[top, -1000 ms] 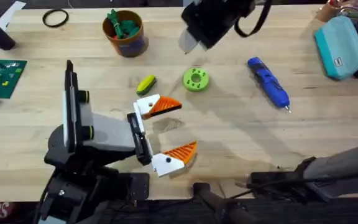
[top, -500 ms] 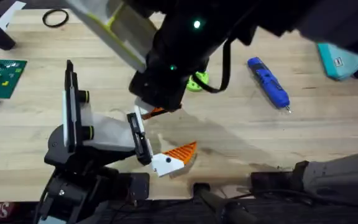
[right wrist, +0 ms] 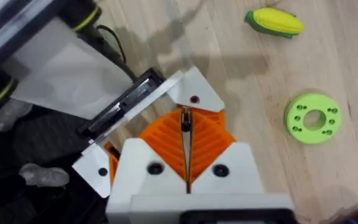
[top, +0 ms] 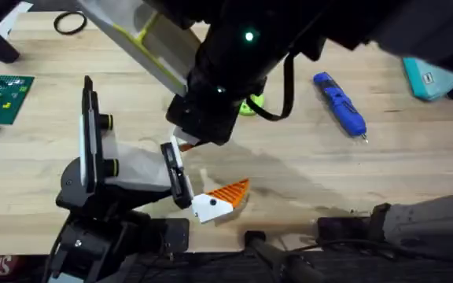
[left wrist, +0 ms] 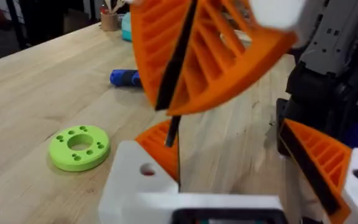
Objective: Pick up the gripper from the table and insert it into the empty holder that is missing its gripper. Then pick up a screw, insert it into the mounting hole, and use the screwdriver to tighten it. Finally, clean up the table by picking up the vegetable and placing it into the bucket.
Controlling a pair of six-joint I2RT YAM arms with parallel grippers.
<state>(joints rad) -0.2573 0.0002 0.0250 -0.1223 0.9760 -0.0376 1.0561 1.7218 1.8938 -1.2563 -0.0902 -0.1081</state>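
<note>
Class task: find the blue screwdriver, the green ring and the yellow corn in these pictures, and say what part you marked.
screwdriver (top: 340,105): overhead view, middle of its blue body.
green ring (right wrist: 312,118): right wrist view, flat top face beside its centre hole.
corn (right wrist: 275,22): right wrist view, yellow middle.

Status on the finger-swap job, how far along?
Done: the gripper sits on the holder. In hand: the right gripper, shut, hovers over the mounting hole; can't tell if it holds a screw. Left: the screwdriver lies unused on the table, and the corn isn't binned.
</note>
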